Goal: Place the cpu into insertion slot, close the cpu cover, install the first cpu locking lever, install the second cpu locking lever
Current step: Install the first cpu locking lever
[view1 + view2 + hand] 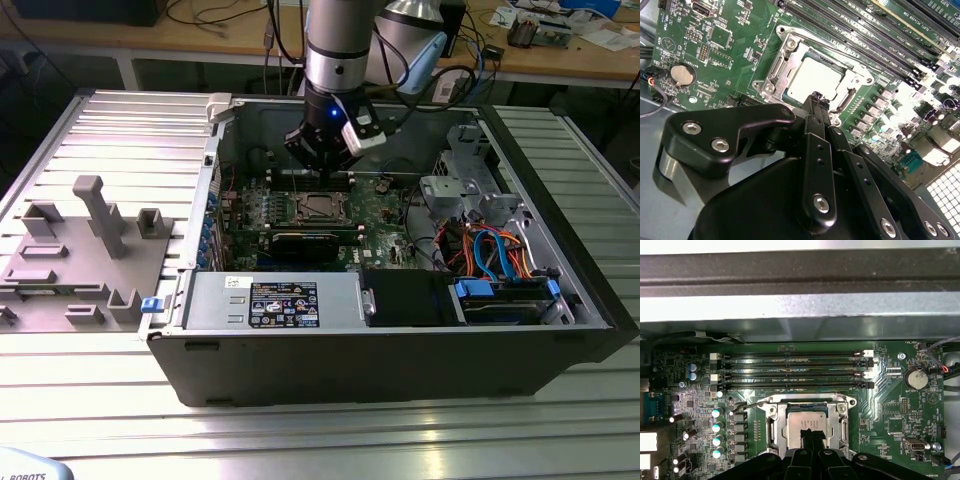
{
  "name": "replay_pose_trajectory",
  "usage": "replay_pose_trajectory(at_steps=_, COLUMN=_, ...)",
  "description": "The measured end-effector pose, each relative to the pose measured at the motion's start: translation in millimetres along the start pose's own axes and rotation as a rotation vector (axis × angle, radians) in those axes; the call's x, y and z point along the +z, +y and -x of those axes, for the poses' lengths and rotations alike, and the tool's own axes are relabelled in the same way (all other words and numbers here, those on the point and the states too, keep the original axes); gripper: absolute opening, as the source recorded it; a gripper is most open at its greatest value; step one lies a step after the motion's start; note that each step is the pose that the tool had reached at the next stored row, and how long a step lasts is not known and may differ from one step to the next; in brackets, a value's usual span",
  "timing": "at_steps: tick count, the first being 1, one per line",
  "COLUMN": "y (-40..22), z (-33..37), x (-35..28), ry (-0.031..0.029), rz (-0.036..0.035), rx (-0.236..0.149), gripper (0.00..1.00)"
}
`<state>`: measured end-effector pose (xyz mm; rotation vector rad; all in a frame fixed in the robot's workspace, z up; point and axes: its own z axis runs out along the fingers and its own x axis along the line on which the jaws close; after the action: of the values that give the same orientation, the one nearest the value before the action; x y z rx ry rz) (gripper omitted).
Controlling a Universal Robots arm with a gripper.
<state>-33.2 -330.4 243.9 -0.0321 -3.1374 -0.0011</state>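
The end effector [816, 98] hangs just over the cpu [812, 80], inside the open computer case [560, 340]. Its two black fingers [812, 107] are pressed close together, with almost no gap at the tips. They pinch nothing. I cannot tell if the tips touch the chip or float just above it.

The cpu sits flat in the insertion slot [771, 86], near the middle of the green board [735, 55]. Its silver top shows in both wrist views. The cpu cover [812, 405] lies down around the chip like a metal frame, and the chip shows through its square hole. A thin wire lever [747, 404] sticks out beside the slot in the first wrist view.

In the exterior view the arm [335, 45] comes down from above and blocks the far part of the board. The slot [318, 207] looks small and dark there, so the chip is hard to pick out. In the first wrist view, the dark body of the end effector [812, 437] covers the near edge of the slot. In the second wrist view it hides that side of the board.

The case rests on a ribbed metal table [320, 440]. Grey plastic holders [85, 250] stand on the table at the exterior view's left.
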Motion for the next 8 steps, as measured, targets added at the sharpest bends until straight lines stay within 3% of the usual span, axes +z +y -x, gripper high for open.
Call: replay_pose_trajectory(at_steps=8, y=0.3, z=-2.0, x=0.0, ry=0.0, rz=-0.0011, rx=0.0, gripper=0.11)
